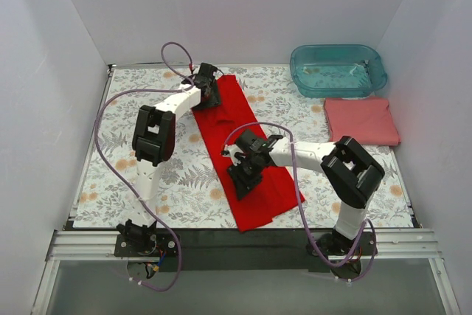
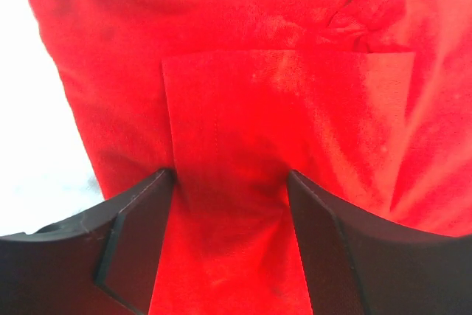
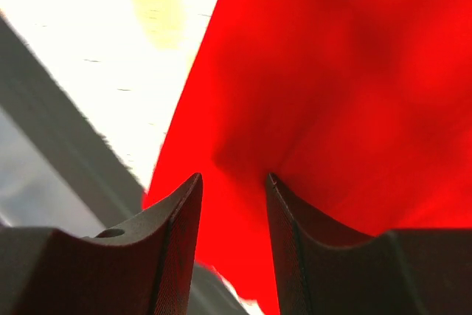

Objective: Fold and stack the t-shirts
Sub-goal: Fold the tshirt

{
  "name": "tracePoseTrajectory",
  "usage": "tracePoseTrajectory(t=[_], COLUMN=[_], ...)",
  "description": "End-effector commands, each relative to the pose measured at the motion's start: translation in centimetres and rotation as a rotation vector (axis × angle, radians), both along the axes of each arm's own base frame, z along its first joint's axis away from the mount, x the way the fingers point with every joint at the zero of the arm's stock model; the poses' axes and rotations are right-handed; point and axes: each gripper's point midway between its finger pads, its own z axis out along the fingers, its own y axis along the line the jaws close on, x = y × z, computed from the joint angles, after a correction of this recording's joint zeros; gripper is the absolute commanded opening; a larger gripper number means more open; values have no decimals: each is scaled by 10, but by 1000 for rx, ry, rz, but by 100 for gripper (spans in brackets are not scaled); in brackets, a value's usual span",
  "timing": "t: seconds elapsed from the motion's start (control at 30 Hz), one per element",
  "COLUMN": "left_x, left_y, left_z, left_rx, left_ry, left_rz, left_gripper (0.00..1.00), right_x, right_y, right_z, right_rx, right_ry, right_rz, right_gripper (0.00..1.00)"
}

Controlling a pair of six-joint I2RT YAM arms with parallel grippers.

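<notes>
The bright red t-shirt [image 1: 254, 182] lies as a long narrow strip running diagonally from the far middle of the table toward the near edge. My left gripper [image 1: 209, 92] is at its far, collar end. In the left wrist view red cloth [image 2: 295, 108] gathers between the fingers [image 2: 136, 226], which are opening. My right gripper [image 1: 243, 176] is over the near half. Its fingers [image 3: 177, 234] are part open over the shirt [image 3: 346, 79]. The salmon-pink t-shirt [image 1: 361, 120] lies folded flat at the right.
A translucent teal tub [image 1: 338, 70] stands at the far right, just behind the pink shirt. The floral tablecloth [image 1: 177, 182] covers the table. White walls close in the left, back and right sides. A dark rail [image 1: 243, 240] runs along the near edge.
</notes>
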Motion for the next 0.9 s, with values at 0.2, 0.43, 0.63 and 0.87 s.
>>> tracePoseTrajectory(t=[0.2, 0.43, 0.63, 0.87], left_x=[40, 4, -16, -86], left_y=[-73, -35, -7, 8], left_z=[43, 115, 188, 204], left_rx=[-95, -38, -28, -143], left_ry=[-182, -315, -445, -437], left_rz=[-288, -219, -117, -89], left_gripper=[67, 71, 71, 71], right_x=[20, 102, 164, 228], right_y=[34, -16, -17, 15], right_z=[52, 96, 131, 139], right_rx=[92, 209, 417, 555], right_ry=[-53, -200, -219, -287], right_rz=[3, -244, -364, -426], right_gripper=[47, 47, 44, 33])
